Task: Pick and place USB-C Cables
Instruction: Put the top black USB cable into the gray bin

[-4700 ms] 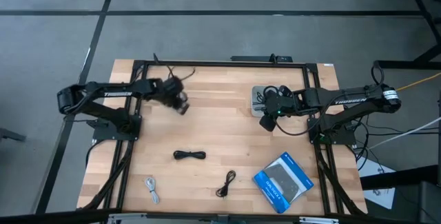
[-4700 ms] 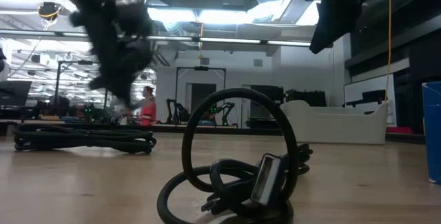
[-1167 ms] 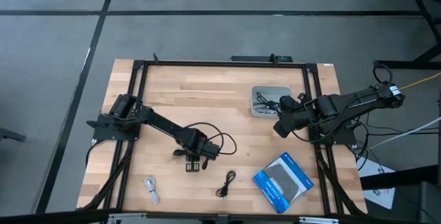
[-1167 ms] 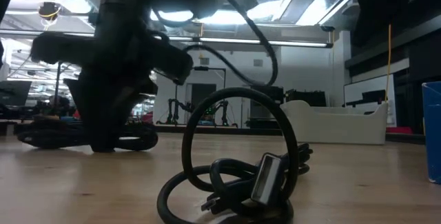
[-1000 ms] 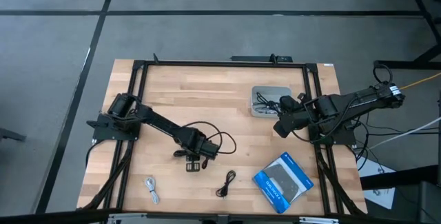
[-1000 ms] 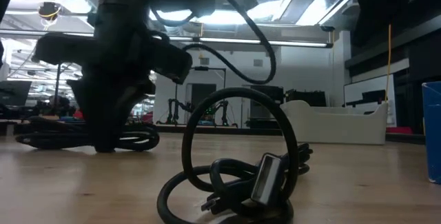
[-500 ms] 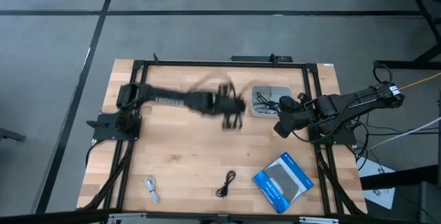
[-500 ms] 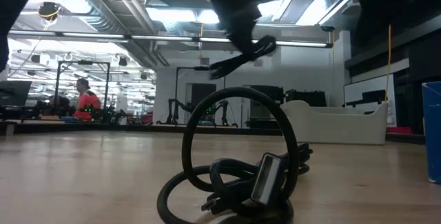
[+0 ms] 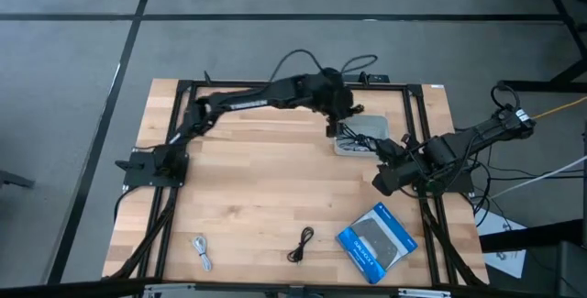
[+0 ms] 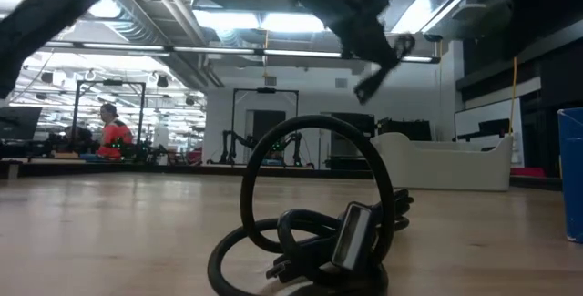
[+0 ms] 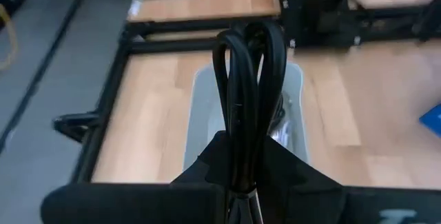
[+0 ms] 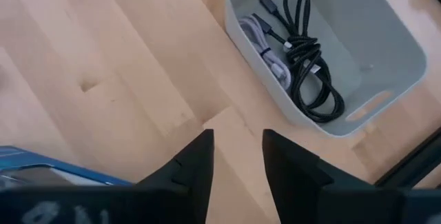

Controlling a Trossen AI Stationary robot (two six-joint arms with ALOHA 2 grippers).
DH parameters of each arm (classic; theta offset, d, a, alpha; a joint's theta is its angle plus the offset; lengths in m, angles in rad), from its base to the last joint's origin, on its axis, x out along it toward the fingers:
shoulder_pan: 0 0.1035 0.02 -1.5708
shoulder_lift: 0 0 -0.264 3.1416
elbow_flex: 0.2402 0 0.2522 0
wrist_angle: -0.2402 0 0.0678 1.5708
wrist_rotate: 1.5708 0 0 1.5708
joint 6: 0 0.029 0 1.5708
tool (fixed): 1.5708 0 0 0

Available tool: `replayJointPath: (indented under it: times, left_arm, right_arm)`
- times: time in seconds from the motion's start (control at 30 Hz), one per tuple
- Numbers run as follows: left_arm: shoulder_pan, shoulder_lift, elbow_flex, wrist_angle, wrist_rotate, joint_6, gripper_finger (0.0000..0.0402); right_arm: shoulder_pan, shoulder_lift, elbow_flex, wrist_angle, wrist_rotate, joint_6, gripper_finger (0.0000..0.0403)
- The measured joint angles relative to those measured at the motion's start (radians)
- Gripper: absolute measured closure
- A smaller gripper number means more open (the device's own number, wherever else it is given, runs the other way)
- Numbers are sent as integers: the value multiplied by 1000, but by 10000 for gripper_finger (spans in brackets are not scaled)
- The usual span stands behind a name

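My left gripper (image 9: 339, 118) hovers above the small grey tray (image 9: 371, 147) near the table's far right and is shut on a coiled black USB-C cable (image 11: 247, 79). Inside the tray (image 12: 386, 38) lie a black cable (image 12: 311, 69) and a whitish one (image 12: 264, 43). Another black cable (image 9: 301, 243) and a whitish-grey cable (image 9: 203, 252) lie flat on the table by its near edge; the low view shows the black one (image 10: 310, 228) up close. My right gripper (image 12: 238, 158) is open just near of the tray and touches nothing. My left gripper pinches the black cable's coil between its two fingers (image 11: 207, 163), several strands together, at one end of the loop (image 11: 241, 138). The rest of the loop sticks out ahead of the fingers. The cable is lifted clear, above the tray.
A blue-and-black box (image 9: 376, 240) lies flat near the table's near right corner. A black metal frame (image 9: 275, 84) runs along the table's edges. Bare wood lies across the middle and left of the table. A person in red (image 10: 111, 132) stands far off in the room.
My left gripper has lifted the black cable clear of the table's middle and swung fast toward the far right, ending above the tray. My right gripper has drawn back a little toward the near edge.
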Motion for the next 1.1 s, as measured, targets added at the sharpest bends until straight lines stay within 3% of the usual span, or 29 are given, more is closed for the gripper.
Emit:
replayJointPath:
  times: [0.2,0.27,0.53,1.1]
  left_arm:
    - [-13,155,177,0,59,25,371]
    - [-15,167,167,26,69,34,367]
    - [-20,171,142,60,61,21,281]
    - [-18,169,142,175,65,-11,272]
  right_arm:
    - [41,0,0,-1,-39,56,274]
    - [57,0,0,-1,-56,78,274]
    - [95,0,0,-4,-57,103,274]
    - [95,0,0,-2,-51,99,274]
